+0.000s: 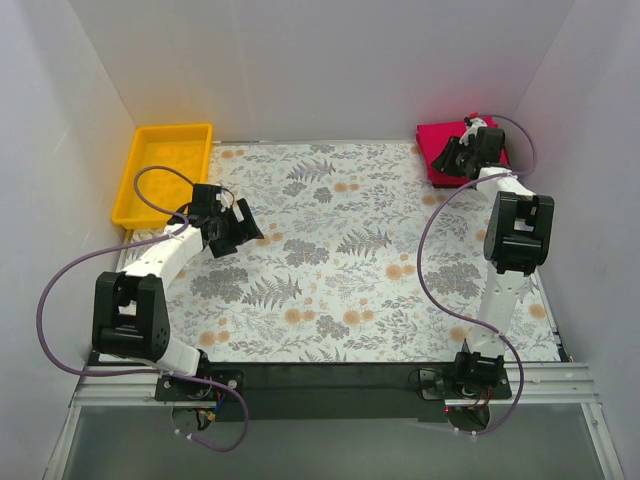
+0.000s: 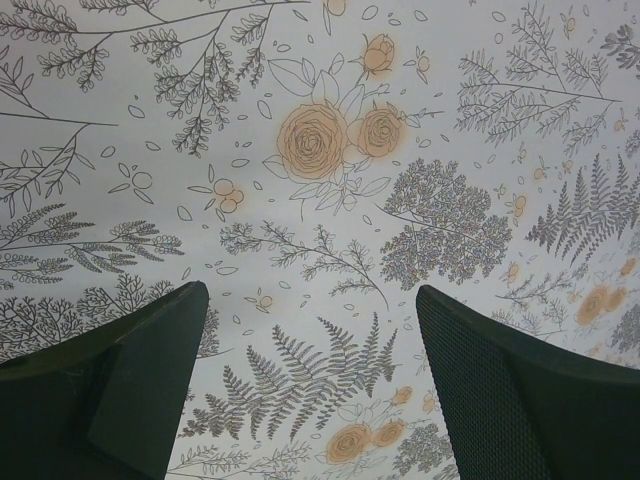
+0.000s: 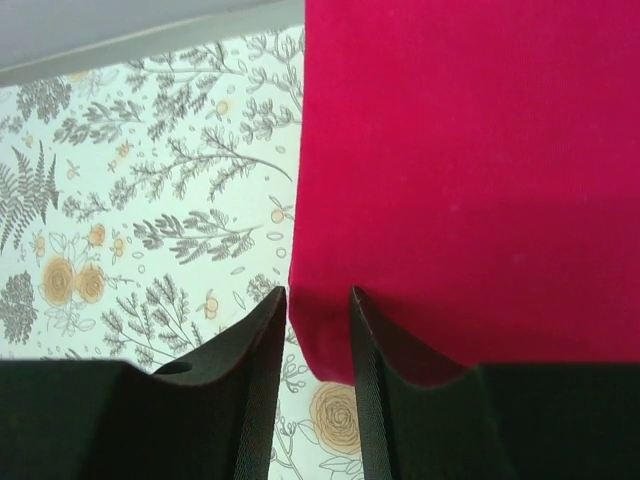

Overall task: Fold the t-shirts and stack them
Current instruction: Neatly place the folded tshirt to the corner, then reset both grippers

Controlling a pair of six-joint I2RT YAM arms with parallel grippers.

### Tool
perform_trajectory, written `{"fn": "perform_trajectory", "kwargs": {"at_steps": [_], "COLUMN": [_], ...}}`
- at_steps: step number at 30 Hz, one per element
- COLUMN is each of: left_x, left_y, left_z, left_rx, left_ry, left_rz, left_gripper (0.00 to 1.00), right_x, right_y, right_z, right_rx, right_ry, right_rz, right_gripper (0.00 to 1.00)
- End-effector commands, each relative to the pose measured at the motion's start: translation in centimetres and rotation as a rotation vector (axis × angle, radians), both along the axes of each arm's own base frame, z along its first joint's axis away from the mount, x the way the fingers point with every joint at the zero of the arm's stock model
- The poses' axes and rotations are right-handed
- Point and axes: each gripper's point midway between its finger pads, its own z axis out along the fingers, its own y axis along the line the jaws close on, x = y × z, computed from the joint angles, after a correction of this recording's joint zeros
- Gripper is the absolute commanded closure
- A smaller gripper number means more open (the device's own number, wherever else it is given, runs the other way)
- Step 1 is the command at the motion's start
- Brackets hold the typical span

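my left gripper (image 2: 310, 290) hangs wide open and empty over the floral tablecloth (image 2: 320, 130); my right gripper (image 3: 318, 300), fingers narrowly parted, meets the edge of the folded red t-shirts (image 3: 470, 180) in the far right corner, though i cannot tell whether it grips them.

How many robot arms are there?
2. The left arm sits near-left, bent over the flowery table close to the yellow tray. The right arm sits near-right, stretched to the far right corner over the red t-shirts. None looks hidden.
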Motion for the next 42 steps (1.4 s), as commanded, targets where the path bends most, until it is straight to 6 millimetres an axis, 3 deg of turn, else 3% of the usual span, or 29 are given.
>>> {"fn": "perform_trajectory", "kwargs": {"at_steps": [1,5,9,15,16,18,19,21,22,24,25,26,27,28,29,30,33,34,35,36,37,38,41,42], "left_x": [0.2,0.1,0.2,0.3,0.3,0.4,0.4,0.6,0.6,0.5,0.3,0.1,-0.3,-0.6,-1.1,-1.8,-4.2,-4.9,-6.2,-7.2,-8.6,-9.4,-11.8,-12.2], "left_y": [-0.4,-0.4,-0.5,-0.5,-0.5,-0.2,-0.1,0.2,0.4,0.8,0.9,1.1,1.4,1.8,2.2,3.1,4.8,5.3,5.7,6.0,6.0,6.1,6.5,6.7], "left_z": [1.7,1.9,2.3,3.6,3.8,4.7,4.9,6.1,6.4,8.0,8.7,10.5,11.1,11.9,14.1,14.5,17.1,17.7,19.0,19.1,20.5,20.9,21.4,20.8], "left_rx": [-0.013,-0.015,-0.020,-0.024,-0.025,-0.020,-0.016,-0.010,-0.007,0.003,0.003,-0.001,0.007,0.015,0.018,0.048,0.077,0.074,0.061,0.057,0.020,0.007,-0.033,-0.025], "left_ry": [-0.061,-0.066,-0.080,-0.129,-0.137,-0.172,-0.183,-0.228,-0.241,-0.291,-0.305,-0.352,-0.359,-0.377,-0.432,-0.432,-0.482,-0.492,-0.534,-0.532,-0.587,-0.608,-0.666,-0.657], "left_rz": [-0.021,-0.022,-0.026,-0.026,-0.026,-0.014,-0.006,0.013,0.021,0.042,0.044,0.054,0.069,0.080,0.097,0.131,0.213,0.249,0.274,0.285,0.300,0.308,0.335,0.346], "left_gripper": [0.16,0.16,0.16,0.15,0.14,0.14,0.14,0.12,0.12,0.11,0.11,0.11,0.11,0.11,0.11,0.11,0.11,0.11,0.10,0.10,0.06,0.05,0.04,0.04], "right_x": [-0.1,-0.7,-0.7,-2.2,-3.1,-4.7,-6.4,-8.7,-10.8,-13.5,-15.6,-17.3,-18.7,-21.0,-22.6,-23.9,-29.9,-31.0,-32.0,-34.3,-35.2,-35.9,-37.6,-38.1], "right_y": [0.6,0.9,1.4,1.4,1.2,0.7,0.0,-0.5,-0.9,-1.2,-1.5,-1.5,-1.6,-2.0,-1.9,-1.9,-1.0,-0.9,-0.8,-0.6,-0.5,-0.4,-0.2,-0.2], "right_z": [-0.3,-1.0,0.6,7.8,10.1,11.3,13.3,14.3,16.6,17.4,20.1,19.9,20.6,22.1,22.0,22.5,24.8,24.8,23.1,24.0,23.4,21.7,20.5,19.6], "right_rx": [0.062,0.076,0.097,0.082,0.064,0.044,0.013,-0.015,-0.036,-0.062,-0.081,-0.089,-0.105,-0.122,-0.127,-0.127,-0.101,-0.086,-0.076,-0.073,-0.073,-0.079,-0.090,-0.096], "right_ry": [-0.021,-0.004,-0.026,-0.127,-0.154,-0.144,-0.148,-0.138,-0.152,-0.141,-0.191,-0.162,-0.173,-0.213,-0.201,-0.216,-0.332,-0.351,-0.336,-0.398,-0.394,-0.358,-0.377,-0.382], "right_rz": [0.014,0.022,0.042,0.037,0.022,-0.014,-0.055,-0.089,-0.122,-0.145,-0.171,-0.184,-0.190,-0.221,-0.227,-0.235,-0.248,-0.261,-0.268,-0.273,-0.288,-0.296,-0.311,-0.309], "right_gripper": [0.63,0.62,0.61,0.52,0.51,0.45,0.44,0.40,0.39,0.33,0.32,0.27,0.23,0.19,0.12,0.07,0.02,0.02,0.02,0.02,0.02,0.02,0.02,0.02]}}
